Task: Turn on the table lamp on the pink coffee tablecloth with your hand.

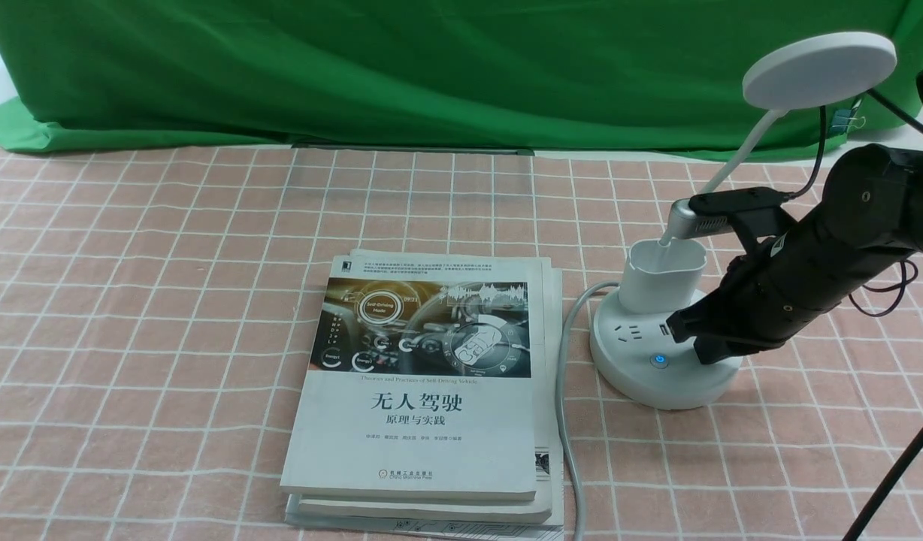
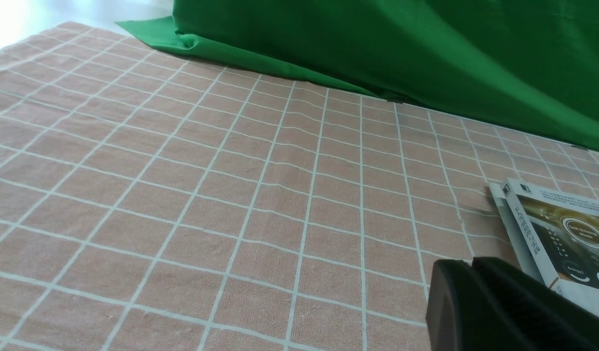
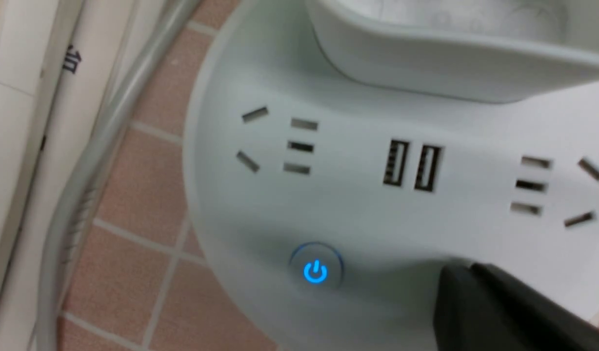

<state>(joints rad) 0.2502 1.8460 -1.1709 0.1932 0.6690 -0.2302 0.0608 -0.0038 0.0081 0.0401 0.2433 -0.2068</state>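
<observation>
The table lamp [image 1: 663,353] is stood on the right part of the surface, which is covered by the pink coffee tablecloth [image 1: 168,300]. It is placed just right of a stack of books [image 1: 424,391], and a grey cable [image 1: 563,391] is laid between the two. The lamp's disc head [image 1: 820,70] is held high on a bent white neck that rises from the cup-shaped holder [image 1: 664,278].

On the round base [image 3: 377,219], a power button [image 3: 315,271] is lit blue, with two USB ports [image 3: 414,165] set between the sockets. The right end effector [image 1: 687,336] is lowered over the base just beside that button, its fingers [image 3: 494,307] pressed together. Contact with the base cannot be told.

The left end effector [image 2: 475,297] is seen only in its wrist view. There its fingers are also pressed together, above the cloth near a corner of the books. A green backdrop [image 1: 431,68] is hung behind the surface.
</observation>
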